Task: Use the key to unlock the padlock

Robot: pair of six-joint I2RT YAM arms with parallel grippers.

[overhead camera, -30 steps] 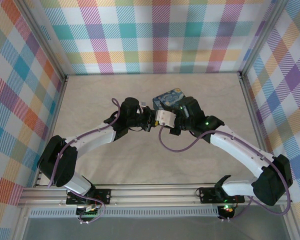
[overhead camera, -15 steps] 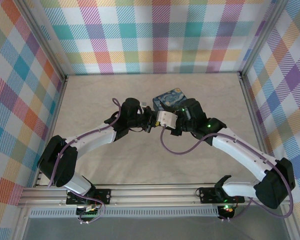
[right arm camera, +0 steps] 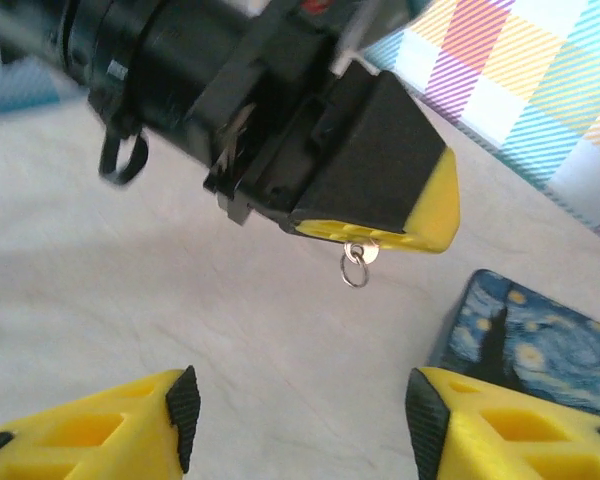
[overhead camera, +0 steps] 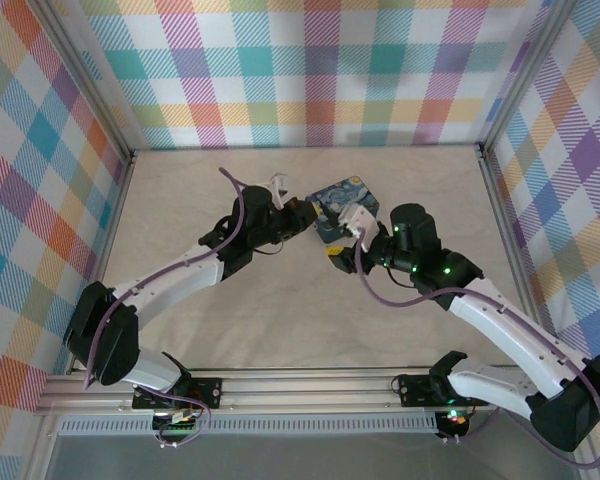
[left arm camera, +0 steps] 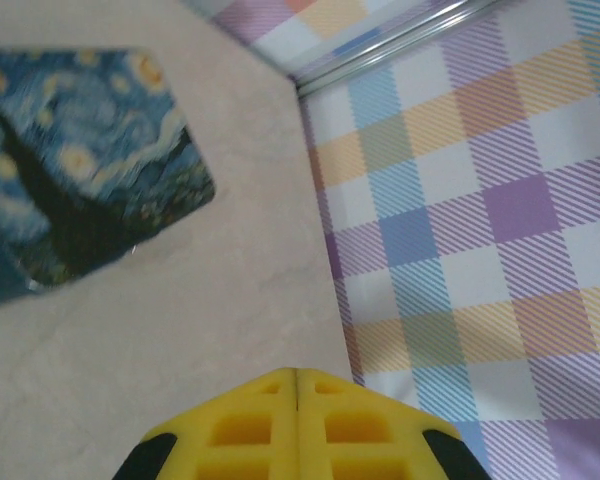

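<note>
The left gripper pinches the key, its ring dangling under the shut pads, while the right gripper stands wide and empty; so shallow a hold could let the key twist or drop to the surface.

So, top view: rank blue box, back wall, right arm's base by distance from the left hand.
1. Blue box, just right of the left hand.
2. Back wall, beyond it at the far edge.
3. Right arm's base, near edge, right side.
</note>
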